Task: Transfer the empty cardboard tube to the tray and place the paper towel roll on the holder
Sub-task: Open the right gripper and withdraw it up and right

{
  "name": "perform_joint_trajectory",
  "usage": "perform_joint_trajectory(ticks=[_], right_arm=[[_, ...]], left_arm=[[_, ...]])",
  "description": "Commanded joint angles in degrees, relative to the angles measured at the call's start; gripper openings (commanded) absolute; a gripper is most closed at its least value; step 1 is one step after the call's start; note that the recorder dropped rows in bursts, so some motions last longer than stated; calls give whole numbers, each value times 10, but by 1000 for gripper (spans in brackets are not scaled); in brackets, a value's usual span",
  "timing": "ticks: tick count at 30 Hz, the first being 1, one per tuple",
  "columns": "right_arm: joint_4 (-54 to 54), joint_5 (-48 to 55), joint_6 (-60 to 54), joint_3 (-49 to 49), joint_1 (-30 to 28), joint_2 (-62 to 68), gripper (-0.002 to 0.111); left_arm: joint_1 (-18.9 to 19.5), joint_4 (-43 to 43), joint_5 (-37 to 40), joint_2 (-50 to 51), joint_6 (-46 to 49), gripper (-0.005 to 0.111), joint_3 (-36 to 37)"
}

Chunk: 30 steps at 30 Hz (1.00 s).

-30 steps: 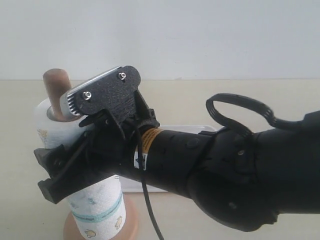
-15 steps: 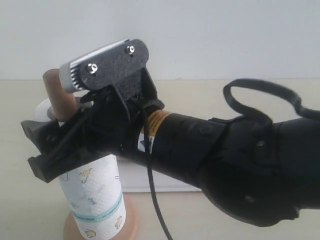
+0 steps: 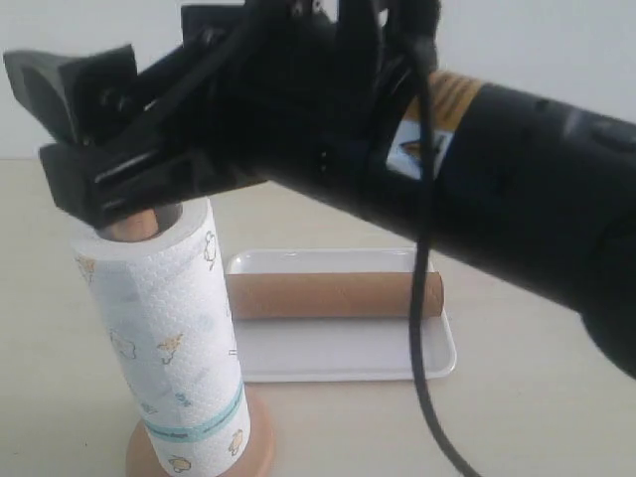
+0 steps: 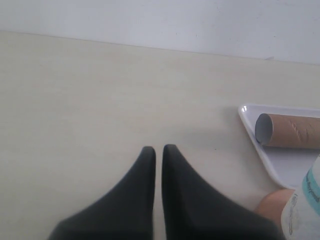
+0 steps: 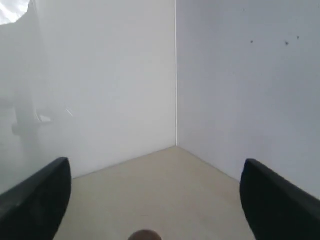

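The paper towel roll (image 3: 164, 318) stands on the holder (image 3: 260, 449); the empty cardboard tube (image 3: 328, 295) lies along the far edge of the tray (image 3: 338, 353). The right claw (image 3: 60, 137) gapes empty above the roll, and the left claw (image 4: 159, 150) is closed. The arm's yellow label (image 3: 427, 139) looks illegible.

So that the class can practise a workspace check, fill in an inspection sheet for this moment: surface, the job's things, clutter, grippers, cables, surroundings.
Surface: pale beige table, bare where it shows.
Job's things: the paper towel roll stands upright on the holder, with the post tip showing in its core. The cardboard tube lies on its side in the white tray.
Clutter: nothing seen.
Grippers: the right gripper is open and empty above the roll's top. The left gripper is shut and empty over bare table.
Cables: a black cable hangs from the right arm and, in the exterior view, crosses in front of tube and tray.
Surroundings: plain white walls meeting in a corner.
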Motion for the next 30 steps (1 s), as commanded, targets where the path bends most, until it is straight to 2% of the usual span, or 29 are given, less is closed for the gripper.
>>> perform_joint_trajectory(ticks=[1, 6, 8, 11, 12, 13, 14, 16, 30], right_arm=[[-2, 11, -23, -2, 1, -51, 85], [20, 79, -102, -2, 1, -115, 85], [51, 106, -141, -2, 1, -140, 79], [67, 159, -178, -2, 1, -177, 54], [67, 177, -185, -2, 1, -188, 41], [67, 215, -187, -2, 1, -204, 10], [69, 234, -189, -2, 1, -211, 0], [70, 264, -188, -2, 1, -222, 2], [72, 264, -181, -2, 1, -220, 1]], left_arm=[[2, 3, -1, -1, -4, 4, 2], [2, 3, -1, -1, -4, 4, 2], [2, 3, -1, -1, -4, 4, 2], [2, 3, -1, -1, -4, 4, 2], [2, 3, -1, -1, -4, 4, 2], [2, 3, -1, -1, -4, 4, 2], [2, 3, -1, -1, -4, 4, 2], [2, 3, -1, -1, -4, 4, 2], [2, 3, -1, -1, -4, 4, 2]])
